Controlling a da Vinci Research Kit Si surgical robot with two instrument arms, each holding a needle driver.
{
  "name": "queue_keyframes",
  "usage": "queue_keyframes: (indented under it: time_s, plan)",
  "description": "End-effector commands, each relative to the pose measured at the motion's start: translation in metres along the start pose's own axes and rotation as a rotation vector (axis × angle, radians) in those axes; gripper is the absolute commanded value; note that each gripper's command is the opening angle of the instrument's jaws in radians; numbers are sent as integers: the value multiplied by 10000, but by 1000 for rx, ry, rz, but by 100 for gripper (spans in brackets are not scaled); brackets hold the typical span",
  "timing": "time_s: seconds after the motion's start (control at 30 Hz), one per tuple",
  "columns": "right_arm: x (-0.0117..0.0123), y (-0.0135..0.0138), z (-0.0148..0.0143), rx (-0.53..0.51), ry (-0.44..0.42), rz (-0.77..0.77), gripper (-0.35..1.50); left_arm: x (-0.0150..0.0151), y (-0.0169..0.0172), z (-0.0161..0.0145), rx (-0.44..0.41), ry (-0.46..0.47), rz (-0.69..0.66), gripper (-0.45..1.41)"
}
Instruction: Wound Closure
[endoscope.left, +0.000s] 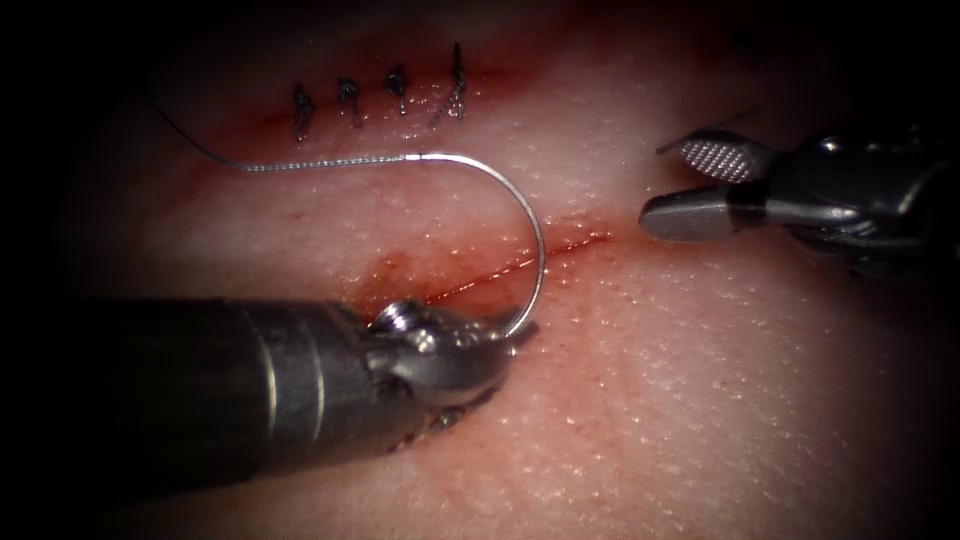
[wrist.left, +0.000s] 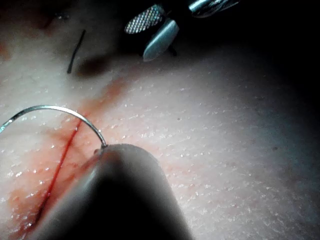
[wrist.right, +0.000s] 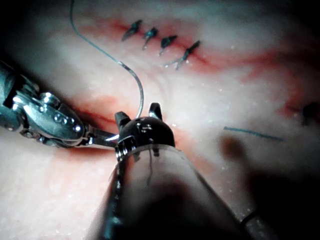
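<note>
Endoscope view: one cut on the tissue (endoscope.left: 700, 400) is already closed, with four dark stitches (endoscope.left: 375, 100) in a row at the top. A second cut (endoscope.left: 520, 265), a thin red line with red fluid (endoscope.left: 400, 270) around its left part, carries no stitch; judged from this, the closure of this cut is at its very start and all of its stitches are left to place.

Left tool (endoscope.left: 515, 335): jaws clenched on the needle (endoscope.left: 535, 230) close to its pointed end, just below the open cut. The needle's curve rises from the jaws, crosses over the cut and arches back to the left, where the thread (endoscope.left: 300, 165) joins it and trails off to the upper left over the tissue. The needle appears to lie above the surface, not in the tissue; whether the tip touches the tissue at the jaws cannot be told.

Right tool (endoscope.left: 665, 185): jaws parted, holding nothing, just beside the right end of the open cut, apart from the needle.

Left wrist view: the needle (wrist.left: 60, 110) arches across the red line of the cut (wrist.left: 62, 155). A short cut end of thread (wrist.left: 76, 50) lies loose on the tissue, near the right tool's open jaws
</note>
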Motion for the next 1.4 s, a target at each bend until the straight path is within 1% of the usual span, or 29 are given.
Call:
queue_keyframes:
  time_s: [0.03, 0.07, 0.1, 0.27, 0.3, 0.37, 0.47, 0.5, 0.53, 0.57, 0.63, 0.73, 0.83, 0.97, 1.07, 1.23, 1.3, 1.4]
  plan:
    - [-1, -6, 10, 1, -3, 17, 54, 0, 8, 4, 15, 4, 30, -45]
    - [-1, -7, 11, 0, -3, 23, 61, 2, 10, 3, 24, 3, 54, -45]
    - [0, -7, 12, -2, -6, 42, 74, 3, 11, 2, 32, 5, 77, -45]
    - [4, -9, 21, -14, -17, 56, 103, 10, 18, -4, 70, 33, 235, -45]
    - [4, -7, 23, -15, -13, 56, 88, 14, 20, -8, 83, 46, 267, -45]
    - [5, -5, 24, -12, -4, 58, 81, 19, 21, -13, 106, 55, 303, -45]
    - [7, -3, 26, -15, -4, 60, 103, 25, 22, -21, 147, 62, 358, -45]
    - [8, -2, 27, -16, -3, 60, 108, 27, 23, -23, 156, 66, 367, -45]
    - [8, -1, 27, -17, -3, 61, 108, 30, 24, -26, 169, 71, 383, -45]
    - [8, -1, 28, -18, -2, 61, 106, 31, 26, -28, 177, 70, 393, -45]
    - [9, 0, 30, -22, 0, 56, 96, 35, 30, -31, 203, 67, 425, -45]
    - [11, 2, 32, -43, 6, 53, 93, 38, 36, -32, 227, 50, 441, -45]
    - [13, 5, 36, -103, 12, 27, 86, 39, 41, -32, 238, 40, 466, -45]
    - [11, 8, 44, -160, -22, -27, 82, 40, 43, -34, 243, 37, 471, -45]
    - [10, 8, 51, -189, -21, -47, 77, 42, 42, -36, 250, 42, 477, -45]
    - [11, 5, 59, -202, -22, -43, 79, 43, 43, -37, 258, 41, 488, -45]
    - [12, 3, 60, -204, -22, -42, 71, 43, 43, -37, 261, 42, 493, -45]
    - [12, 3, 61, -206, -22, -48, 36, 43, 43, -37, 260, 42, 491, -45]
